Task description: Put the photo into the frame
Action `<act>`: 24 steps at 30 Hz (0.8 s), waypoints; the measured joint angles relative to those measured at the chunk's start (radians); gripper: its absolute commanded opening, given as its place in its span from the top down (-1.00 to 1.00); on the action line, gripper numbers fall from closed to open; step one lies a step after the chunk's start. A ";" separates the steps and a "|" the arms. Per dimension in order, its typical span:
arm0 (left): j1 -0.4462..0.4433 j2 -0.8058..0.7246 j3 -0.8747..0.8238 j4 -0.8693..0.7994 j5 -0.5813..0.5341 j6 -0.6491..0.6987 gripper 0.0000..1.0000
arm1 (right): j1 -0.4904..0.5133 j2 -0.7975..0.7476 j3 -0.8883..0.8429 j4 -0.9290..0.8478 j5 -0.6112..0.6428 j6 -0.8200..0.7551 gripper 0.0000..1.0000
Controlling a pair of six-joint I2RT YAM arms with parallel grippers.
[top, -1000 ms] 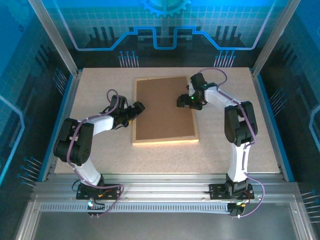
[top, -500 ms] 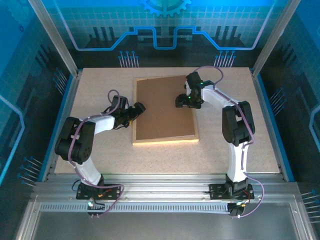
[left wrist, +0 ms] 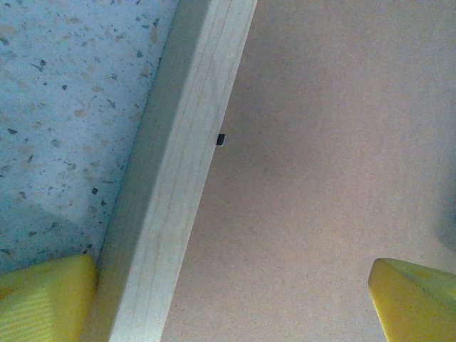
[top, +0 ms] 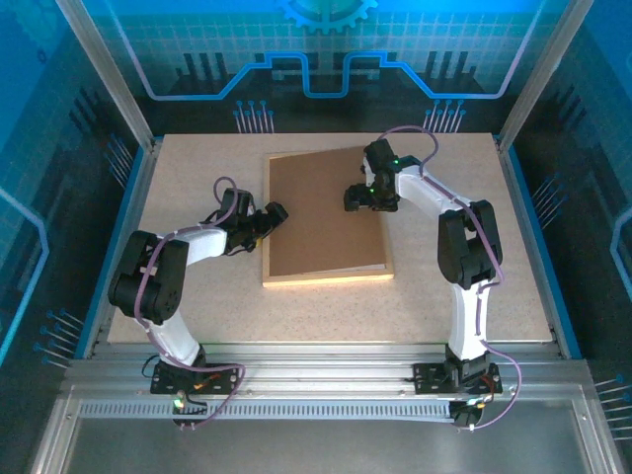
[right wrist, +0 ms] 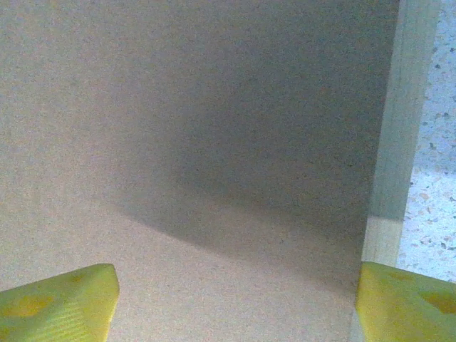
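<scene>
**A:** Where's the frame (top: pixel 326 278)?

**B:** It lies flat, back up, in the middle of the table (top: pixel 197 178). The brown backing board (top: pixel 321 217) sits in its recess, and the far right corner seems to ride up on the rail.

**A:** And the claws?

**B:** The left gripper (top: pixel 275 212) gapes wide across the left rail (one finger over the table, one over the board), probably to steady the frame. The right gripper (top: pixel 355 197) is spread open above the board beside the right rail, gripping nothing, likely to work that edge.

**A:** The photo?

**B:** Can't tell; perhaps it's beneath the board.
</scene>
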 measured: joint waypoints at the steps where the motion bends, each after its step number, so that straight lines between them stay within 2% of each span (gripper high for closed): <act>1: 0.000 0.000 0.000 0.000 0.000 0.000 -0.98 | 0.000 0.000 0.000 0.000 0.000 0.000 -0.75; 11: 0.000 0.000 0.000 -0.001 0.002 0.000 -0.98 | 0.000 0.000 0.000 0.002 -0.001 -0.004 -0.91; 24: 0.002 0.000 0.000 -0.002 0.005 0.003 -0.98 | -0.015 -0.004 -0.005 0.011 -0.002 -0.005 -0.92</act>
